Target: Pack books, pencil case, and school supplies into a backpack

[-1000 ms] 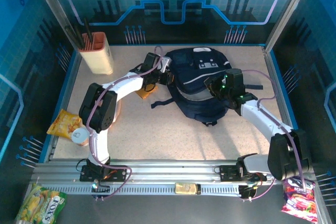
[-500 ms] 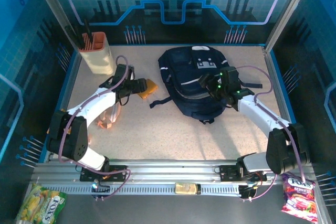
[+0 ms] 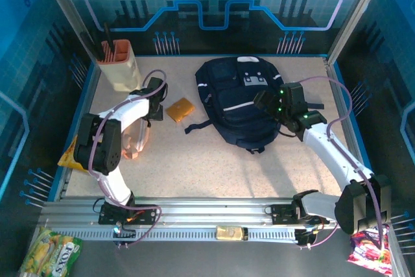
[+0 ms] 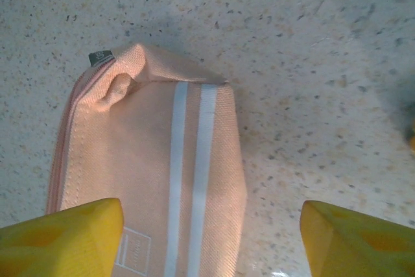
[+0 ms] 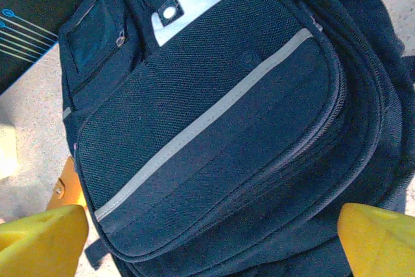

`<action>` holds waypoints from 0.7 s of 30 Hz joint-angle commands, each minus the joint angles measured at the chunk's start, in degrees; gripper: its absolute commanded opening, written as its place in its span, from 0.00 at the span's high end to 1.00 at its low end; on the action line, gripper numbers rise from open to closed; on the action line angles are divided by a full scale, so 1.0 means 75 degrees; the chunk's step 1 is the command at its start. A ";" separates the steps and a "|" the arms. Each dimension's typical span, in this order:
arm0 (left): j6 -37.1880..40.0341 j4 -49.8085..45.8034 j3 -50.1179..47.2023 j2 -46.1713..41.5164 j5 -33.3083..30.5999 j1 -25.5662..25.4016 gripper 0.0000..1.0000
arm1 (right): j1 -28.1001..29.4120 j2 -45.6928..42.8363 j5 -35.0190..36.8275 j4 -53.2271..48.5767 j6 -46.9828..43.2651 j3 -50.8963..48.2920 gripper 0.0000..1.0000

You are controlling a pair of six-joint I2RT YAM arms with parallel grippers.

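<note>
The navy backpack [image 3: 238, 100] [image 5: 214, 121] lies closed and flat at the back of the table, its pale stripe up. My right gripper [image 3: 268, 102] [image 5: 211, 231] hovers over its right side, open, with nothing between the yellow fingers [image 5: 42, 241]. The pink pencil case [image 3: 133, 148] [image 4: 149, 173] with two white stripes lies at the left. My left gripper [image 3: 155, 109] [image 4: 211, 225] is open above its far end, one finger [image 4: 61, 238] over the case and the other over bare table. A small orange flat item [image 3: 179, 109] lies between case and backpack. The books are out of view.
A beige holder [image 3: 120, 67] with dark pens stands at the back left corner. A yellow snack bag [image 3: 69, 157] lies at the table's left edge. The backpack's black strap [image 3: 198, 126] trails toward the table's middle. More snack bags [image 3: 369, 246] lie outside the front rail.
Both grippers have opened. The left arm swung left, away from the backpack and the orange item, to above the pencil case. The right gripper drew back slightly right.
</note>
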 commanded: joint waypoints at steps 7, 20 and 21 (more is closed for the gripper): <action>0.0175 -0.0701 0.0470 0.0769 -0.0057 0.0287 0.36 | -0.0066 -0.0151 0.0248 -0.0043 -0.0135 0.0105 0.00; -0.0441 -0.0756 0.0558 0.0653 0.0627 0.0465 0.93 | -0.0064 -0.0221 0.0145 0.0238 0.0126 -0.0096 0.01; -0.0511 -0.0708 0.0539 0.0556 0.0825 0.0461 0.99 | -0.0062 -0.0232 0.0158 0.0238 0.0125 -0.0103 0.01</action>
